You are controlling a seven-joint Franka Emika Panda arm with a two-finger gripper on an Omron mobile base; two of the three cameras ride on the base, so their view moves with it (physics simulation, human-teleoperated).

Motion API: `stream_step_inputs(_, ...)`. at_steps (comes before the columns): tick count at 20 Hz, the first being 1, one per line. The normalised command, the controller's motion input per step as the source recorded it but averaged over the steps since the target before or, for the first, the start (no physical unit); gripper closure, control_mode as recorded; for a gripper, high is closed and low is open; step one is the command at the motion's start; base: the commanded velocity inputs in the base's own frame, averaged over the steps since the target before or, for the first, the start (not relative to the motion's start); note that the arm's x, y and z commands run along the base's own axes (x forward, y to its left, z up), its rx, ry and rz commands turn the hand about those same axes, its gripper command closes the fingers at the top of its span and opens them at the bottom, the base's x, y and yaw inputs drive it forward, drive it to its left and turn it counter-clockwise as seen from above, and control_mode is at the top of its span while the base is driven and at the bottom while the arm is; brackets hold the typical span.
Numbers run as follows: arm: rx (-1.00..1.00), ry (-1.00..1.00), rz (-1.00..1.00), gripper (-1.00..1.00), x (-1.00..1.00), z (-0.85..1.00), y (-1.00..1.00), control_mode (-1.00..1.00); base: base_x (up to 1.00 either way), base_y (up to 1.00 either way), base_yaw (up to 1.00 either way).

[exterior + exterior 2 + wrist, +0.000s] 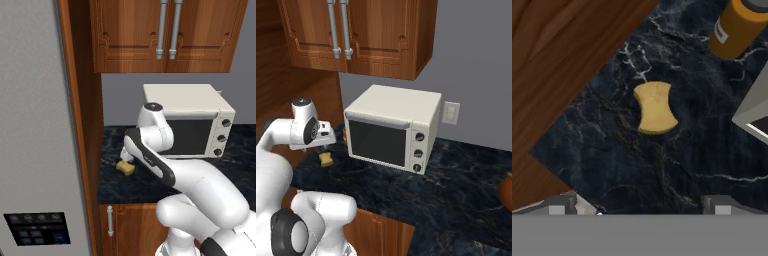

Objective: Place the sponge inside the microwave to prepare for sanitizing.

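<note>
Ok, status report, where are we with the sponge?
Pincer open, hovering above. Small yellowish-tan sponge flat on the dark marbled counter, ungrasped. Orange bottle nearby, not in the way.

Bare counter [662, 170] rings the sponge [655, 107] below me; wood panel [557, 60] near one side, orange bottle [739, 27] and cream oven [754, 112] opposite.

A rendered home kitchen. Reddish-brown wooden wall cupboards [165, 35] with long grey metal handles [168, 30] above a black marble-patterned bench [456, 175]. On the bench, a cream-white box-shaped countertop oven [391, 130] with dark window and three knobs. Below, matching wooden base cupboard doors [127, 230]. At the left, a tall grey refrigerator front [35, 125] with a dark control panel [37, 228]. Grey wall with a pale socket plate [450, 112]. An orange jar [737, 27] near the oven.
</note>
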Motion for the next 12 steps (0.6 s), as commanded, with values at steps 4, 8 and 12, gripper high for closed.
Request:
stream_step_inputs(4,0.0,0.0,0.0,-1.0,0.31,-0.31,0.12,-1.0,0.0,0.0,0.0)
stream_step_inputs(8,0.0,0.0,0.0,-1.0,0.25,-0.34,0.08,-1.0,0.0,0.0,0.0)
stream_step_inputs(12,0.0,0.0,0.0,-1.0,0.36,-0.3,0.0,-1.0,0.0,0.0,0.0)
